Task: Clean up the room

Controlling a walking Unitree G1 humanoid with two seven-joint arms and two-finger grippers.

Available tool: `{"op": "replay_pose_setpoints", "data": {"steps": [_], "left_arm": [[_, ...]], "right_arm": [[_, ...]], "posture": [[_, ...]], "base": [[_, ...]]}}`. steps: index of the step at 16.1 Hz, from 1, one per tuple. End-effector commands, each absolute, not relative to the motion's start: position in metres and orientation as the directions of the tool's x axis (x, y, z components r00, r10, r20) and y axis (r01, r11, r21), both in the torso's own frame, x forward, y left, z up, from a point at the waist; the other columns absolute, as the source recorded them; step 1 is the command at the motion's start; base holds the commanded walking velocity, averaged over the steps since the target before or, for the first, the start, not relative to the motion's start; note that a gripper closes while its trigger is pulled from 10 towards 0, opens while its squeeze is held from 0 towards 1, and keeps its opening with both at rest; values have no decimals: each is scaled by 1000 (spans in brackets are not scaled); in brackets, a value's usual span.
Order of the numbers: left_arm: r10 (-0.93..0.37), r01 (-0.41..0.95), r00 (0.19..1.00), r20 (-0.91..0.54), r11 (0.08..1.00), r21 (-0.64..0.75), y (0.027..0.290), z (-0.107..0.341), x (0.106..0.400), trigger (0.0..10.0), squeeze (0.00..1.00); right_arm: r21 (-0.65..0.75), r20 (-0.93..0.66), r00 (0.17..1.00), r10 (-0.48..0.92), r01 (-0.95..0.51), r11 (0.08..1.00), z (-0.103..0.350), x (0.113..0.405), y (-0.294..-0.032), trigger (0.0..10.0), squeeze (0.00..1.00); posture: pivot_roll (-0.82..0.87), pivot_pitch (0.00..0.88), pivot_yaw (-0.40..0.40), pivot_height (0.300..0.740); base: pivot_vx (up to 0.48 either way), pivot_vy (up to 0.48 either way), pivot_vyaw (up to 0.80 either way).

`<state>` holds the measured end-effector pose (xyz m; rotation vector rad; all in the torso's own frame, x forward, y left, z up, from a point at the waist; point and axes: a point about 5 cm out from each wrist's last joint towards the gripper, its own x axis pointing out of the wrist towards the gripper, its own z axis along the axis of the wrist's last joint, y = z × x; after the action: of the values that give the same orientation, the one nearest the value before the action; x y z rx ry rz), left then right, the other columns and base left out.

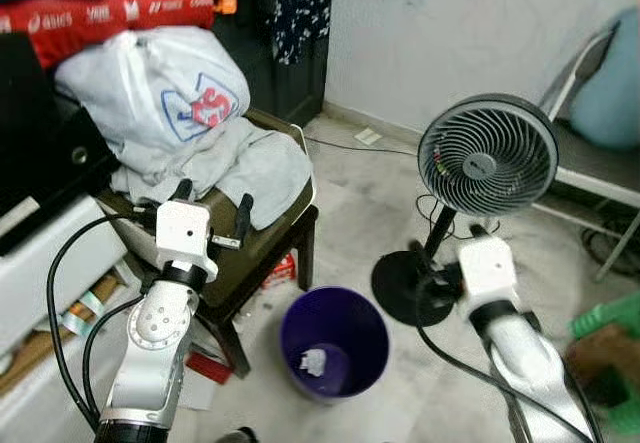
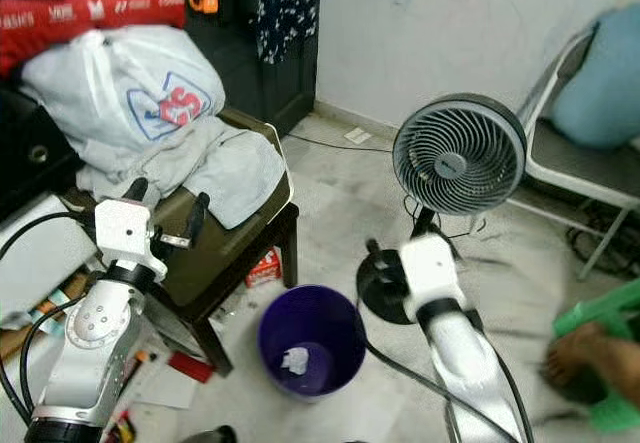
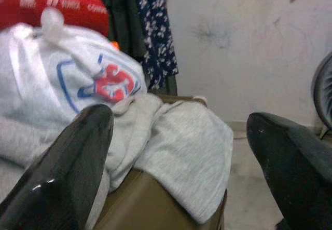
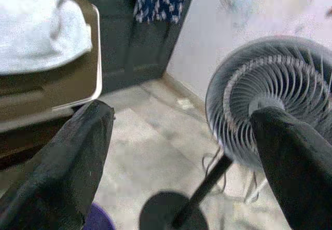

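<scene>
A grey cloth [image 1: 255, 163] lies crumpled on an olive-seated chair [image 1: 262, 238], under a white plastic bag [image 1: 160, 88] with a red and blue print. My left gripper [image 1: 213, 206] hovers open just in front of the seat's near edge; in the left wrist view its fingers [image 3: 78, 157] frame the cloth [image 3: 181, 152]. A purple bin [image 1: 335, 343] stands on the floor beside the chair with a crumpled white paper [image 1: 313, 361] inside. My right gripper [image 4: 184, 115] is open, held low in front of a standing fan [image 4: 270, 110].
The black fan [image 1: 487, 155] on its round base [image 1: 410, 288] stands right of the bin. A folding chair [image 1: 590, 163] with a blue cushion is at the far right. Red packets [image 1: 283, 268] litter the floor under the chair. Something green and blurred [image 1: 610, 318] lies at the right edge.
</scene>
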<state>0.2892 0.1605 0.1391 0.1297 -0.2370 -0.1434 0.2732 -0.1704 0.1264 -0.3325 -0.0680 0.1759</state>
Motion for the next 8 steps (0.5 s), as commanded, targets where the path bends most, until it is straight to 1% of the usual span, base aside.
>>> {"op": "replay_pose_setpoints", "data": {"steps": [1,2,3,5,6,7,8], "left_arm": [[-162,134,963,216,981,140,160,136,292,10000,0],[-133,109,967,219,987,119,161,135,293,10000,0],[-126,110,970,208,990,86,161,132,291,10000,0],[-146,133,971,189,988,81,157,129,286,10000,0],[-153,139,971,182,987,85,156,127,284,10000,0],[-154,141,970,186,986,85,155,127,281,10000,0],[-149,137,969,194,988,76,156,128,278,10000,0]], "right_arm": [[-378,85,980,178,-133,916,141,284,-171,10000,0],[-391,82,980,182,-137,910,141,287,-168,10000,0],[-409,75,974,215,-166,897,139,286,-158,10000,0],[-465,108,956,272,-193,864,139,281,-142,10000,0],[-406,109,939,327,-258,877,138,277,-131,10000,0],[-351,130,952,276,-216,911,138,277,-129,10000,0],[-331,160,963,218,-155,931,140,277,-131,10000,0]], "posture": [[-53,69,65,740],[-54,70,71,740],[-60,71,81,740],[-55,79,65,740],[-49,84,52,740],[-36,90,33,740],[-27,93,18,740]], "base": [[0,0,0],[0,0,0],[0,0,0],[0,0,0],[0,0,0],[0,0,0],[0,0,0]]}}
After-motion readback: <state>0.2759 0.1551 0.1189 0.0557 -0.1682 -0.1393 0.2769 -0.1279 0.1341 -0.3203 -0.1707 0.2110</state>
